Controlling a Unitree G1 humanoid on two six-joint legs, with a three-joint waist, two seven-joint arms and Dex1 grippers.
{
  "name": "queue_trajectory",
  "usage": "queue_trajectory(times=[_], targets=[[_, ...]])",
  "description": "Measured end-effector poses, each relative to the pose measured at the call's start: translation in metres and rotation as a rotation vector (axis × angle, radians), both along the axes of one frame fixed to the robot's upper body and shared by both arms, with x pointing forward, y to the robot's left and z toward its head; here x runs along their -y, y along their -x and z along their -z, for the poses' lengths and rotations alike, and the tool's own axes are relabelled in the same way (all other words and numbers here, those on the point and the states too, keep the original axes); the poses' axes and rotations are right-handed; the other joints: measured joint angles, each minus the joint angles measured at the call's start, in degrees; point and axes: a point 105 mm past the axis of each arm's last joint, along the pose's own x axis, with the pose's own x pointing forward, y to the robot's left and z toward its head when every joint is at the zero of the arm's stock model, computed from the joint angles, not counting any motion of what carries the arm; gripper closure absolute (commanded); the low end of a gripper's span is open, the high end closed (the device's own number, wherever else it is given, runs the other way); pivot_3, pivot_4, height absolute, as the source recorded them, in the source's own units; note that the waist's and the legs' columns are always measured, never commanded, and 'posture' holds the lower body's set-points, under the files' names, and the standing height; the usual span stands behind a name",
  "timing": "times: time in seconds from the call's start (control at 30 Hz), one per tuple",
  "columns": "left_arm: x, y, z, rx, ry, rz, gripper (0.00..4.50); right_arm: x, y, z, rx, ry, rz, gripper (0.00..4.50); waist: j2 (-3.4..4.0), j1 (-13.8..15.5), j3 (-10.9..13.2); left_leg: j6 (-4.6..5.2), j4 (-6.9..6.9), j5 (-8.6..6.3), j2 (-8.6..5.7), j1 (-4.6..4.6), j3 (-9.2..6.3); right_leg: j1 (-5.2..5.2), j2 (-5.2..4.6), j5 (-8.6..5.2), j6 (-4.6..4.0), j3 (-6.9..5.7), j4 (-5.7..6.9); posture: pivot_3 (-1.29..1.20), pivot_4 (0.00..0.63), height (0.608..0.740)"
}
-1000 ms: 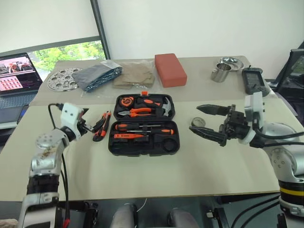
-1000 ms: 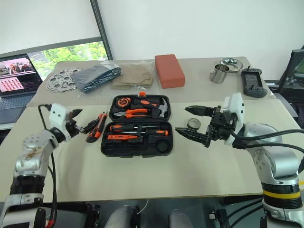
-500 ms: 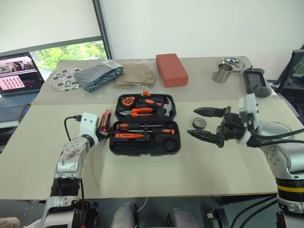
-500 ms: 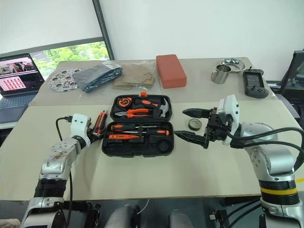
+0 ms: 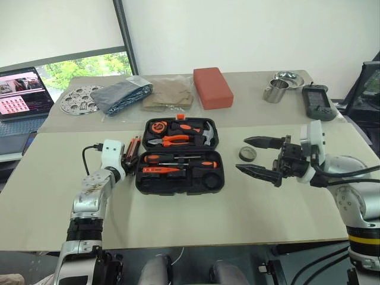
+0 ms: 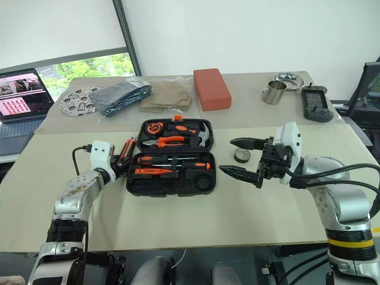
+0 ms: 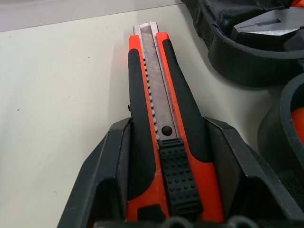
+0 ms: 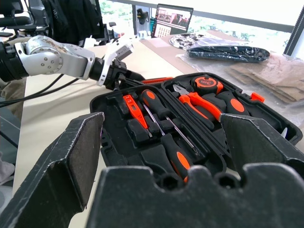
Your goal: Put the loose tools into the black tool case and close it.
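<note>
Utility knife (image 7: 159, 137) between left jaws, just beside open tool case (image 5: 180, 181) edge.

Head stereo pair down over table (image 5: 196, 219); wrist cameras close, sharing the black tool case (image 8: 156, 137)

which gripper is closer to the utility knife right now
Left. The left gripper has its fingers on either side of the utility knife, beside the tool case. The right gripper hovers open across the case.
</note>
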Motion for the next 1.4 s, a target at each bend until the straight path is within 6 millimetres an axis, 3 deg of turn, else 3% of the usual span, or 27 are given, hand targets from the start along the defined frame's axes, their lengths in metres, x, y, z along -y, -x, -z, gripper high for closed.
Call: queue_trajectory(times=[0.07, 0.17, 0.27, 0.33, 0.37, 0.4, 0.5, 0.73, 0.87, 1.1, 1.4], targets=[[-0.006, -0.001, -0.01, 0.063, 0.016, -0.005, 2.69, 0.001, 0.0, 0.0, 0.003, -0.001, 0.007, 0.0, -0.07, 0.0, 0.0, -0.01, -0.01, 0.01, 0.02, -0.03, 0.0, -0.01, 0.01, 0.0, 0.0, -0.03, -0.03, 0.0, 0.15, 0.74], [-0.001, -0.002, -0.055, 0.231, 0.038, 0.163, 2.69, 0.003, 0.001, -0.002, 0.008, 0.002, 0.012, 0.0, -0.1, 0.1, 0.1, -0.07, -0.02, 0.03, 0.01, -0.09, 0.07, -0.02, -0.01, 0.0, 0.0, -0.07, -0.07, 0.0, 0.15, 0.74], [0.02, 0.013, -0.109, 0.412, -0.016, 0.447, 2.69, 0.003, 0.001, -0.002, 0.01, 0.003, 0.013, 0.0, -0.05, 0.1, 0.0, -0.1, -0.04, 0.04, -0.04, -0.06, 0.21, 0.03, -0.08, 0.0, -0.01, -0.09, -0.11, 0.0, 0.15, 0.74], [0.039, 0.028, -0.122, 0.44, -0.099, 0.653, 2.69, 0.004, 0.001, -0.002, 0.01, 0.004, 0.013, 0.0, 0.01, 0.1, 0.0, -0.1, -0.05, 0.03, -0.05, -0.02, 0.33, 0.07, -0.08, 0.0, -0.01, -0.07, -0.14, 0.0, 0.15, 0.74], [0.045, 0.032, -0.119, 0.426, -0.146, 0.724, 2.69, 0.004, 0.001, -0.002, 0.01, 0.004, 0.013, 0.0, 0.02, 0.1, 0.0, -0.1, -0.05, 0.03, -0.05, -0.01, 0.34, 0.07, -0.07, 0.0, -0.01, -0.08, -0.14, 0.0, 0.15, 0.74], [0.057, 0.042, -0.109, 0.373, -0.265, 0.88, 2.69, 0.004, 0.001, -0.002, 0.009, 0.005, 0.013, 0.0, 0.02, 0.0, 0.0, -0.1, -0.07, 0.03, -0.03, -0.01, 0.35, 0.06, -0.04, 0.0, -0.01, -0.07, -0.17, 0.0, 0.15, 0.74], [0.08, 0.062, -0.079, 0.257, -0.404, 1.15, 2.69, 0.006, 0.002, 0.002, -0.004, 0.005, 0.019, 0.0, 0.04, -0.1, 0.0, -0.08, -0.07, 0.02, -0.02, -0.05, 0.35, 0.04, -0.03, 0.0, -0.02, -0.07, -0.17, 0.0, 0.15, 0.74], [0.1, 0.082, -0.046, 0.102, -0.491, 1.403, 2.69, 0.007, 0.01, 0.004, -0.003, 0.017, 0.02, 0.0, 0.03, -0.3, 0.0, 0.0, -0.04, -0.02, 0.0, -0.13, 0.22, -0.03, 0.02, 0.0, -0.01, -0.03, -0.15, 0.0, 0.15, 0.74], [0.097, 0.078, -0.034, 0.036, -0.537, 1.409, 2.69, 0.011, 0.013, 0.006, -0.008, 0.033, 0.027, 0.0, 0.01, -0.6, 0.0, 0.01, -0.03, -0.02, 0.02, -0.12, 0.13, -0.03, 0.03, 0.0, -0.01, -0.01, -0.14, 0.0, 0.15, 0.74], [0.088, 0.067, -0.032, 0.012, -0.581, 1.346, 2.69, 0.013, 0.016, 0.005, -0.005, 0.031, 0.032, 0.0, 0.02, -0.7, 0.0, 0.04, -0.02, -0.03, 0.01, -0.11, 0.05, -0.03, 0.03, 0.0, -0.01, 0.02, -0.12, 0.0, 0.15, 0.74], [0.077, 0.069, -0.03, -0.03, -0.604, 1.36, 2.69, 0.017, 0.021, 0.004, -0.02, 0.054, 0.019, 0.0, 0.03, -0.7, 0.0, 0.05, -0.01, -0.04, 0.02, -0.09, 0.06, -0.03, 0.02, 0.0, -0.01, 0.03, -0.11, 0.0, 0.15, 0.74]])
